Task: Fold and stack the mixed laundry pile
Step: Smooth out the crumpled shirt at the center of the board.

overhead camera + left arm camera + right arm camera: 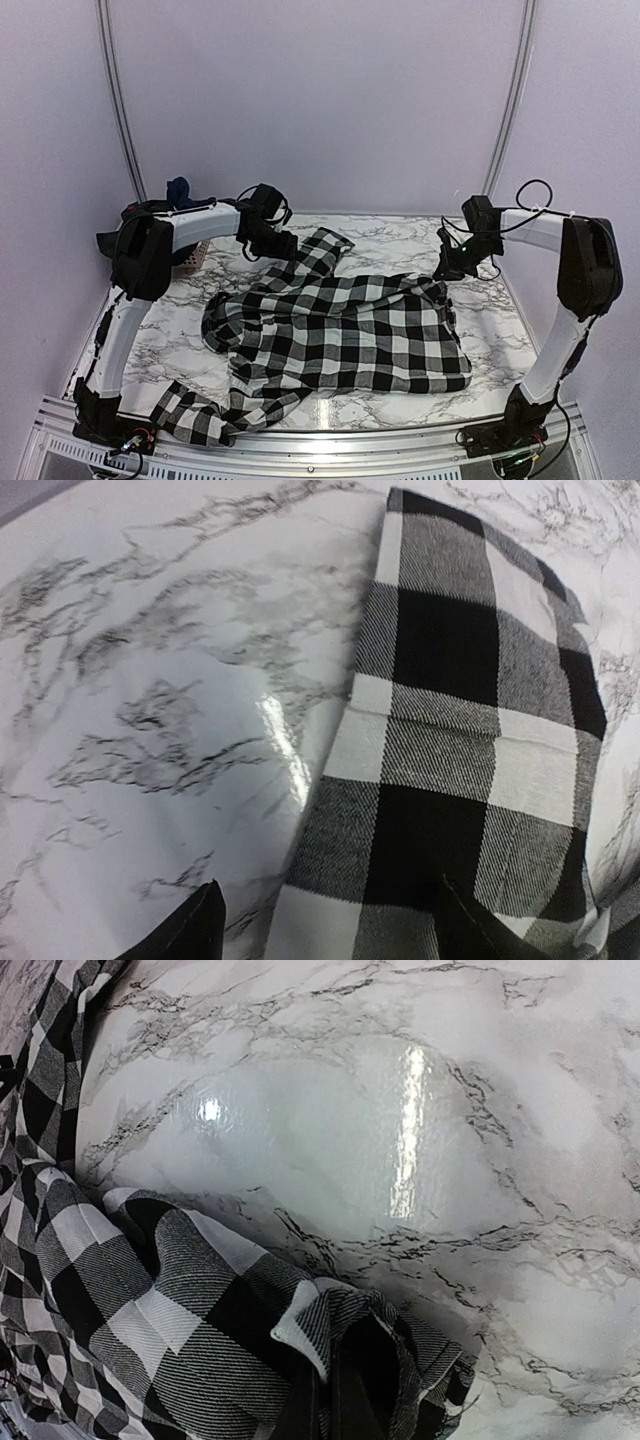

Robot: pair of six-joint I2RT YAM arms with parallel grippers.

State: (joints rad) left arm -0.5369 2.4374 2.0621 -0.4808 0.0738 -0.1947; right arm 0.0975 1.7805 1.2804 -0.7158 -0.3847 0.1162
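The black-and-white check shirt (345, 335) lies spread across the marble table (400, 235), one sleeve (322, 248) reaching toward the back. My left gripper (283, 243) is open just over that sleeve's side edge. In the left wrist view the sleeve (450, 730) lies flat, and the left gripper (330, 930) straddles its edge with nothing pinched. My right gripper (448, 270) is at the shirt's back right corner. The right wrist view has the right gripper (325, 1405) shut on a bunched fold of the check shirt (180, 1330). A dark blue cloth (178, 188) shows at the back left.
A pink basket (196, 256) stands at the back left by the left arm's elbow. The shirt's other sleeve (190, 415) reaches the table's front left edge. Booth walls close in on both sides and at the back.
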